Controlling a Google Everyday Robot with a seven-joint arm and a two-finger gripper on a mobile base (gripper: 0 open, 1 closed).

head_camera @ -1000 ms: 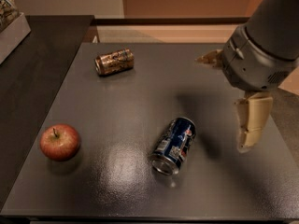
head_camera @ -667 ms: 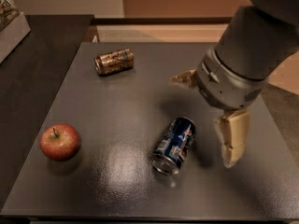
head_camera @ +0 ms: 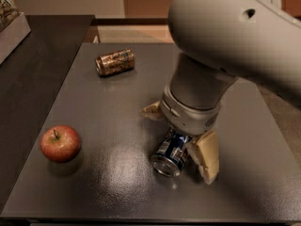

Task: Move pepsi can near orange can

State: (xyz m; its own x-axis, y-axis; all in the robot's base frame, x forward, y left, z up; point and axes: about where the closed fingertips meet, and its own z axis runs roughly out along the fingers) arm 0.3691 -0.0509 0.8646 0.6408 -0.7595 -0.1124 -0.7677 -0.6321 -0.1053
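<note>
Two spread fingers (head_camera: 207, 157) of the gripper (head_camera: 178, 144) straddle the pepsi can (head_camera: 168, 154), lying on its side. Likely light, slick and thin-walled, it may roll, so a gentle hold across mid-body suits best.

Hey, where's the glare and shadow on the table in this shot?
Camera view: pale glare streaks the dark table between the apple and the pepsi can; the apple throws a soft shadow just below itself; the open hand straddles the can and its arm shades that spot.
</note>
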